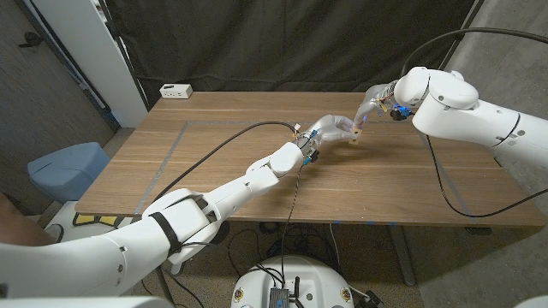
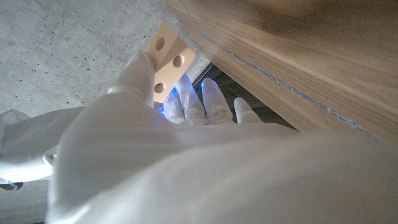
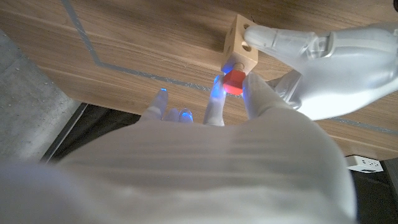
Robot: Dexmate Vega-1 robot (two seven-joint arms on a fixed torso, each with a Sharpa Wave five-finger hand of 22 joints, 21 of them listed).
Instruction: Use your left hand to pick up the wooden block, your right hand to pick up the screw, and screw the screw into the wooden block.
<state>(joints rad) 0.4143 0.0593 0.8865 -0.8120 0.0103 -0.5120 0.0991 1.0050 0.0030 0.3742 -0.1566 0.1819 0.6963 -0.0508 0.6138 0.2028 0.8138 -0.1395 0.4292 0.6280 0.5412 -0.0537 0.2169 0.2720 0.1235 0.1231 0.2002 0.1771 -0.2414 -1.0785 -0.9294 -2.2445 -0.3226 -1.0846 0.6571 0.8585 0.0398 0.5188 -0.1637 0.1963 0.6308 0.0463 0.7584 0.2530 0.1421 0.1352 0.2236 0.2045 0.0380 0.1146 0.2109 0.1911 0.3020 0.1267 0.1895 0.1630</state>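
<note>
Half of screw (image 3: 233, 82) behind fingers (image 3: 214, 102)

Wooden table (image 1: 214, 162), grain lengthwise, grey tape lines (image 1: 171, 150) marking a rectangle. Black curtain (image 1: 282, 43) behind. White power strip (image 1: 176, 91) at far left corner. Grey concrete floor (image 1: 34, 128). Blue bin (image 1: 64, 167) left of table. White panel (image 1: 94, 51) upright at left.

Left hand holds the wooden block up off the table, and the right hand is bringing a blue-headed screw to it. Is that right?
Not quite: the screw's head is red, not blue, as the right wrist view shows; the blue there is only a glow on the fingertips. The rest holds: the left hand holds the block off the table, and the right hand has the screw at it.
</note>
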